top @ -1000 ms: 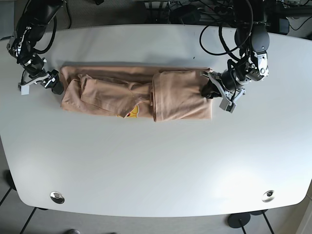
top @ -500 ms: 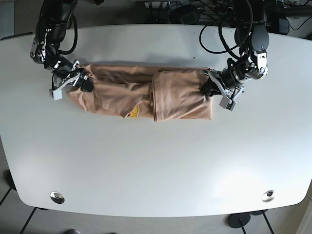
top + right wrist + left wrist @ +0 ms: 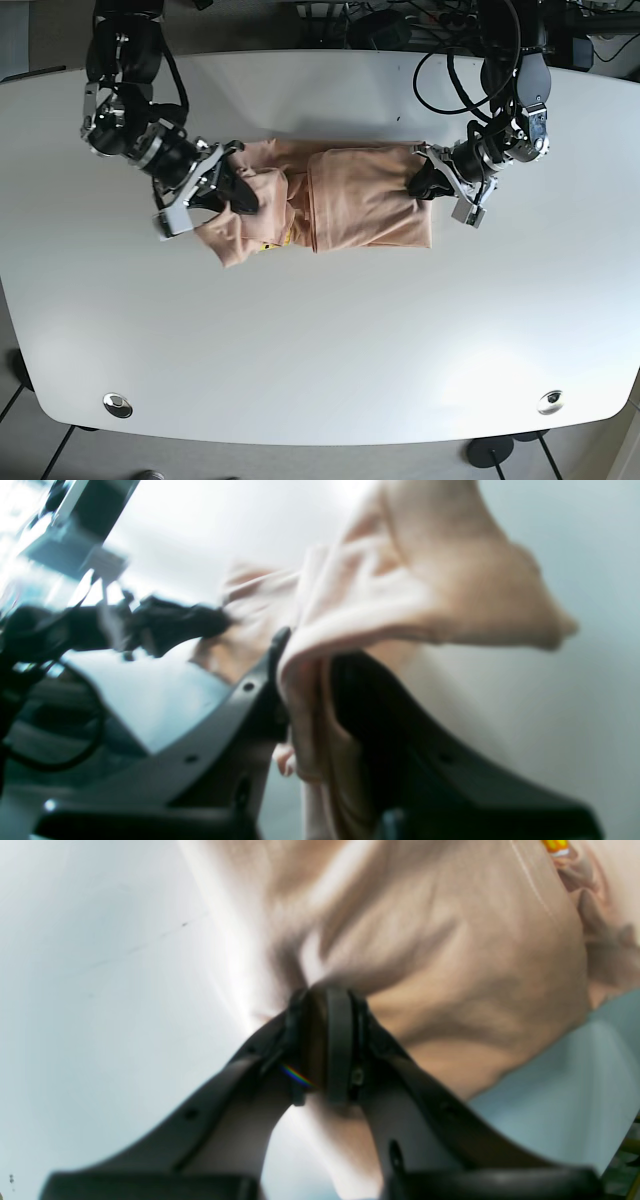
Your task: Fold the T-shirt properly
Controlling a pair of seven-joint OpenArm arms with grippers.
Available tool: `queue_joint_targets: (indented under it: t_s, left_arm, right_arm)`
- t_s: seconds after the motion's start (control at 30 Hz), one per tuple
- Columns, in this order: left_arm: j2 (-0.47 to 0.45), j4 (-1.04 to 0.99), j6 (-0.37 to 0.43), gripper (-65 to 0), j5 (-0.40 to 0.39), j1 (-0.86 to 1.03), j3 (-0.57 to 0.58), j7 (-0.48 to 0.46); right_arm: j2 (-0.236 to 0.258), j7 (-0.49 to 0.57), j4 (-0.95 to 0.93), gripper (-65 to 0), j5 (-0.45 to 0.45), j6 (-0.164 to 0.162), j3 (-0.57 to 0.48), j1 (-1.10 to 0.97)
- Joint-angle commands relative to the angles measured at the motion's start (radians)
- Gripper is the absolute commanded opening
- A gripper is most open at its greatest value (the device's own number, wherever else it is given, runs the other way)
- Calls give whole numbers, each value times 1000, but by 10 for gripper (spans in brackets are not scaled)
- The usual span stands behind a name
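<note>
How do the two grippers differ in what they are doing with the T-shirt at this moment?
The right gripper holds its end of the T-shirt lifted and bunched over the middle; the left gripper pins its end flat at the shirt's edge. The right arm reaches far inward across the table; the left sits near its own side. Both are shut on fabric.

A white tabletop point(image 3: 330, 350) with rounded corners carries a peach T-shirt point(image 3: 370, 200), bunched into a band toward 12 o'clock. Two round metal fittings sit in the surface, one point(image 3: 117, 404) near 7 o'clock, another point(image 3: 550, 402) near 5 o'clock.
</note>
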Motion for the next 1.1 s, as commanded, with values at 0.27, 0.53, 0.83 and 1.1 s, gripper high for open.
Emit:
queue_joint_targets:
  t_s: [0.27,0.53,0.83,1.1]
  left_arm:
    - [-3,8,5,-603,34,3,2,39]
    - [-3,8,5,-603,34,3,2,39]
    - [-2,8,5,-603,34,3,2,38]
    - [-5,19,5,-603,31,1,1,38]
  right_arm:
    - [-134,72,-178,-631,-156,-20,-302,128]
    - [-211,116,-336,-629,-294,-20,-347,234]
    - [-233,109,-268,-629,-233,-89,-276,249]
    - [-233,115,-373,-406,-262,-89,-387,251]
